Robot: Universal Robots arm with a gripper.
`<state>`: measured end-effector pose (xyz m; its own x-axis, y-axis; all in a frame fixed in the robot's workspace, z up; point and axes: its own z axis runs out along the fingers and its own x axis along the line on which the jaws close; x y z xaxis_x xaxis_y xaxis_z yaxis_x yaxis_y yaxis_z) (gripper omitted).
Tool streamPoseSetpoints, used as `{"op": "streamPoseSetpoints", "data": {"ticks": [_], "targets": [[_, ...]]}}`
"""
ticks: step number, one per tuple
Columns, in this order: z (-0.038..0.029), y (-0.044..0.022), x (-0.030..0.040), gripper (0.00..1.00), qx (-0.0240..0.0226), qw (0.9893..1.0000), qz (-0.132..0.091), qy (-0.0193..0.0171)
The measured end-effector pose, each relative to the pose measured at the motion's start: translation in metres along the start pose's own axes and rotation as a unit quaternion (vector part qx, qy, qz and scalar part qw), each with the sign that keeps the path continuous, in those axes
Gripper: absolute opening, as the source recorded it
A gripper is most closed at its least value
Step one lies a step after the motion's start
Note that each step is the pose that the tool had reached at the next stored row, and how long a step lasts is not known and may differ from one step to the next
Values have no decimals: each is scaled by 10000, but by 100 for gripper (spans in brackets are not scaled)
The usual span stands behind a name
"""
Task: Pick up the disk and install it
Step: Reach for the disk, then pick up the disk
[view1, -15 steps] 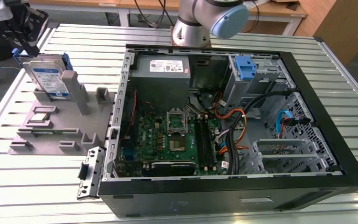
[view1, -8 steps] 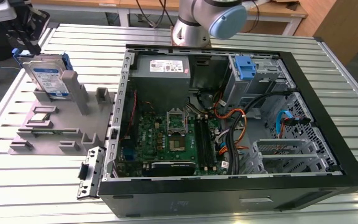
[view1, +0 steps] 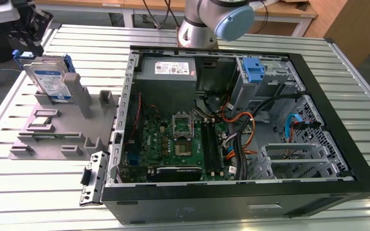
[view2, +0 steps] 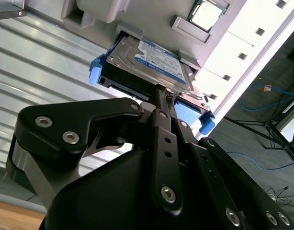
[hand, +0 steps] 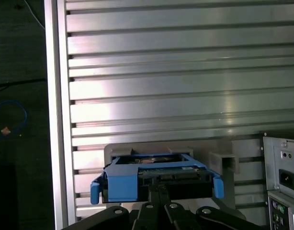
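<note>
The disk [view1: 46,79] stands on edge in a slot of the grey holder [view1: 56,130] on the exterior view's left. It is silver with a white-and-blue label and blue rails. Both wrist views show the disk [view2: 147,60] [hand: 156,175] from close up, still seated in the holder. My gripper [view2: 163,96] [hand: 160,188] is at the middle of the disk's upper end, with its two fingers [view2: 159,124] pressed close together and not spanning the disk's width. The tips sit right at the disk's edge. I cannot tell whether they pinch any part of it.
The open computer case [view1: 236,134] lies on the slatted metal table [view1: 191,36], with the grey power supply [view1: 169,70] and a blue latch [view1: 254,70] at its far end. A chip [view2: 207,13] rests on the holder. The table's edge [hand: 56,120] runs close beside the holder.
</note>
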<state>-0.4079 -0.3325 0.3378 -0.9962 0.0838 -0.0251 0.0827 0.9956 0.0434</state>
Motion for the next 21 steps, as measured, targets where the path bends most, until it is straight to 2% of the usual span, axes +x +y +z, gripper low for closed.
{"op": "streamPoseSetpoints", "data": {"ticks": [6, 8, 21], "targets": [[27, -1, 4, 10, 3, 10000, 0, 1], [-3, 1, 3, 10, 3, 10000, 0, 0], [-22, 1, 2, 10, 3, 10000, 0, 0]]}}
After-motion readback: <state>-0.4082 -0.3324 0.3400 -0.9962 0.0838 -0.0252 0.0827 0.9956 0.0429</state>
